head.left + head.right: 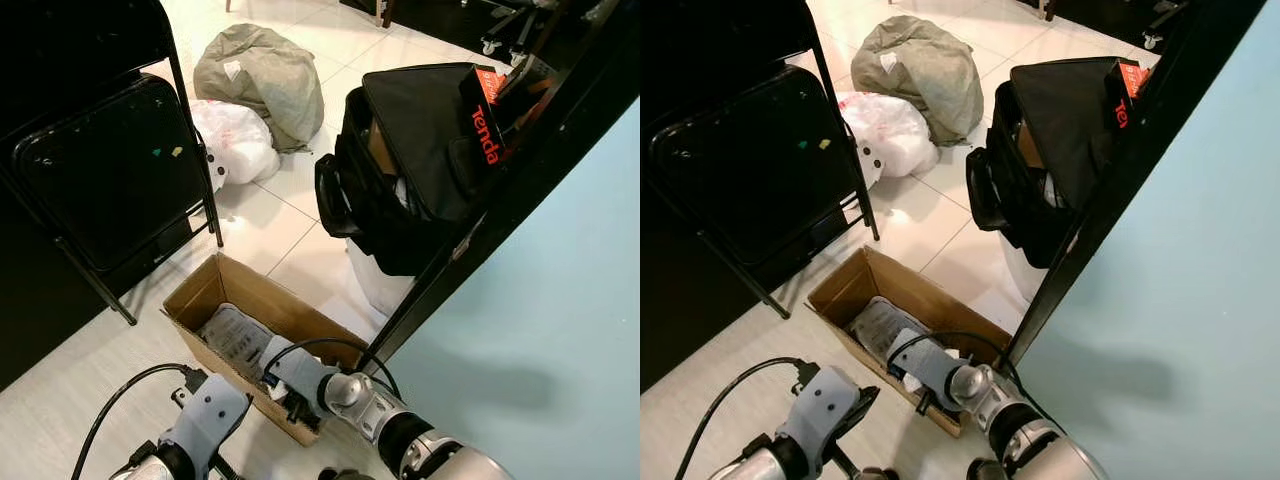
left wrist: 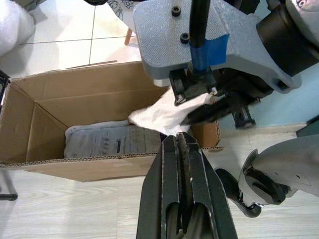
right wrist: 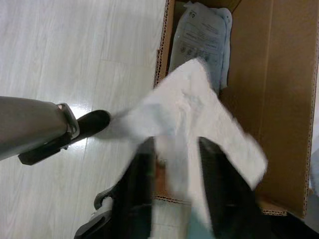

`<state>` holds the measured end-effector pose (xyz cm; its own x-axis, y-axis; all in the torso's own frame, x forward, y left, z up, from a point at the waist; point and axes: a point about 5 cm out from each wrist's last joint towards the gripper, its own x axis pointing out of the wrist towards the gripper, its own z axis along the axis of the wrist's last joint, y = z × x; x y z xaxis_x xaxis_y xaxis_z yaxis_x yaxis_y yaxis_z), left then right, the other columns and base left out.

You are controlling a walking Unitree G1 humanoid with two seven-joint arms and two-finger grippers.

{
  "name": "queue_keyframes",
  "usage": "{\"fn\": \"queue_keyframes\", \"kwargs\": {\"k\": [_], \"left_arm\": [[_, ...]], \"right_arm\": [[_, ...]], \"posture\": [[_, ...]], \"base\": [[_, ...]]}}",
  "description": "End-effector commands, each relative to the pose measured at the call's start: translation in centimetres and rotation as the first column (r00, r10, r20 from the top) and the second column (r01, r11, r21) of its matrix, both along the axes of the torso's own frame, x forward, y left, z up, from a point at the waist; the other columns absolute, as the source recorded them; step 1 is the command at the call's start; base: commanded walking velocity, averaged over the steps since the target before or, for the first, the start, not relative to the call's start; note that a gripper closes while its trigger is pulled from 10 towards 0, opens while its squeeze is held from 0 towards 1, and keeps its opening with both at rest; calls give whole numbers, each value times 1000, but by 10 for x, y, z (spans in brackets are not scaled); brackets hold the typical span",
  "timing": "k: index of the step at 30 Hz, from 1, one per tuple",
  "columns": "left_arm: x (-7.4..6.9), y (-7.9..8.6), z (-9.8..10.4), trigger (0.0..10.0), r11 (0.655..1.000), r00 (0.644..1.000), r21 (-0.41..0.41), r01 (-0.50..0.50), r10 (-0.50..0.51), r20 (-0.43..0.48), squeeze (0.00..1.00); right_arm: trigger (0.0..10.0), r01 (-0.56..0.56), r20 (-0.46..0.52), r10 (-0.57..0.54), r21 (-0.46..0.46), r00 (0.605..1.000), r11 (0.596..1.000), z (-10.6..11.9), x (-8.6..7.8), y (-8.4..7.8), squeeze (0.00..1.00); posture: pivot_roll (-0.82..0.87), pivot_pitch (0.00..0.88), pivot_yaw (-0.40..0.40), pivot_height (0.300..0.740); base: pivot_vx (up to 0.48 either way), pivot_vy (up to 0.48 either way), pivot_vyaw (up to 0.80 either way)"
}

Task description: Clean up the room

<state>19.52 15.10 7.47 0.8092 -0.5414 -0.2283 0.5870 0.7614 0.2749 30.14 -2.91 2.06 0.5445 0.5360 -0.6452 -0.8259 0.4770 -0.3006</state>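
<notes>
1. Right tool (image 3: 174,164) over the cardboard box (image 1: 200,290), fingers parted around a white tissue (image 3: 199,114).
2. Left tool (image 2: 182,164) pressed closed, empty, just outside the box wall.

cardboard box (image 1: 290,312): brown
crumpled tissue (image 3: 199,119): white
printed plastic pouch (image 2: 107,142): grey, dark lettering
folding chair (image 1: 110,165): black
bag (image 1: 420,150): black, separate "Tenda" box on top
floor tiles (image 1: 270,225): white

lived-in home room, messy: white tiled floor (image 1: 300,215), black folding chair (image 1: 110,170), stuffed grey sack (image 1: 262,78) and white plastic bag (image 1: 235,140) dumped on the tiles, open black bag (image 1: 400,170), cardboard box (image 1: 250,300) on the floor by a pale blue wall (image 1: 540,330)
</notes>
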Motion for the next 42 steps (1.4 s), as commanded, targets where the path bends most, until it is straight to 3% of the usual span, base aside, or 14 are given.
{"fn": "queue_keyframes", "kwargs": {"k": [1, 2, 3, 4, 5, 13, 20, 21, 24, 26, 28, 31, 32, 42], "left_arm": [[-5, -1, -2, 10000, 1000, 1000, 14, 12, -12, -18, 0], [-4, 0, -2, 10000, 1000, 1000, 18, 11, -10, -16, 0], [-3, 1, -2, 10000, 1000, 1000, 21, 9, -8, -15, 0], [-3, 1, -2, 10000, 1000, 1000, 21, 9, -8, -15, 0], [-2, 2, -2, 10000, 1000, 1000, 25, 7, -6, -12, 0], [1, 4, -1, 10000, 999, 1000, 36, -4, 4, -2, 0], [16, 15, -12, 10000, 976, 978, 72, -206, 207, -6, 0], [20, 17, -15, 10000, 953, 953, 40, -301, 303, -32, 0], [24, 18, -18, 10000, 921, 919, 14, -390, 391, -49, 0], [30, 17, -29, 10000, 840, 836, 28, -542, 542, -83, 0], [35, 13, -32, 10000, 801, 796, 29, -597, 597, -95, 0], [37, 11, -32, 10000, 795, 790, 16, -606, 605, -102, 0], [44, 8, -28, 10000, 788, 785, 4, -616, 614, -80, 0], [55, 7, -22, 10000, 789, 788, -17, -614, 613, -56, 0]], "right_arm": [[10000, -21, -24, 20, -21, 1000, 1000, -7, -6, 1, 1000], [10000, -14, -18, 14, -23, 1000, 1000, -7, -6, 1, 1000], [10000, -9, -11, 9, -25, 1000, 1000, -6, -5, 1, 514], [10000, -9, -11, 9, -25, 1000, 1000, -6, -5, 1, 514], [10000, -6, -2, 6, -28, 1000, 1000, -5, -4, 1, 0], [10000, 2, 20, -1, -28, 1000, 1000, -3, -1, 0, 0], [10000, 136, 12, -137, 67, 990, 988, 5, 9, -9, 0], [10000, 198, -17, -197, 111, 980, 974, 7, 13, -14, 0], [10000, 243, -49, -238, 148, 970, 959, 8, 15, -21, 0], [10000, 361, -118, -343, 208, 932, 909, 3, 14, -42, 0], [10000, 460, -189, -423, 243, 886, 854, -1, 11, -56, 0], [10000, 500, -225, -452, 254, 863, 828, -2, 11, -60, 0], [10000, 555, -266, -492, 278, 829, 784, -1, 11, -67, 0], [10000, 557, -250, -498, 321, 830, 766, 3, 7, -72, 0]], "posture": [[92, 288, -90, 740], [90, 286, -90, 740], [89, 285, -90, 740], [89, 285, -90, 740], [89, 282, -90, 740], [85, 266, -89, 740], [75, 198, -72, 740], [71, 187, -66, 740], [61, 157, -50, 740], [45, 101, -17, 740], [39, 85, -6, 740], [39, 85, -6, 740], [32, 66, 14, 740], [23, 35, 38, 740]], "base": [[0, 0, 0], [0, 0, 0], [0, 0, 0], [0, 0, 0], [0, 0, 0], [0, 0, 0], [0, 0, 0], [0, 0, 0], [0, 0, 0], [0, 0, 0], [0, 0, 0], [0, 0, 0], [0, 0, 0], [0, 0, 0]]}}
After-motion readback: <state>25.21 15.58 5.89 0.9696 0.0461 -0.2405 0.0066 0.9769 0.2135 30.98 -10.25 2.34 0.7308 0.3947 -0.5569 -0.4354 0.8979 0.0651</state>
